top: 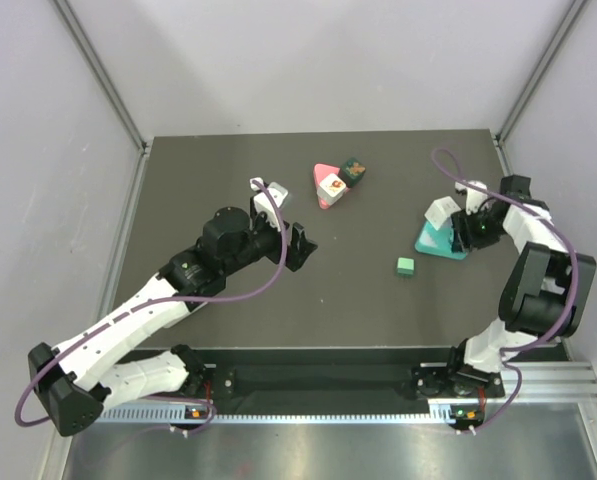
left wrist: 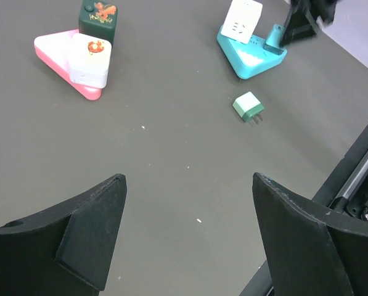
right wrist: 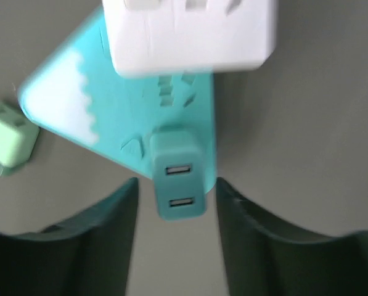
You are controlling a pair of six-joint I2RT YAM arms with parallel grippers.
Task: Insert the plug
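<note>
Green plug (left wrist: 248,107) lies loose on the table (left wrist: 171,142), prongs exposed, just left of the right gripper (right wrist: 176,185): neither picked up nor inserted. That gripper's jaws stand narrowly apart, bracketing a small teal plug on the teal socket base (right wrist: 190,123); contact cannot be confirmed. Left gripper (left wrist: 188,179) is spread wide and holds nothing, with the plug well ahead of it. Judged done: pickup and insertion of the teal plug.
</note>
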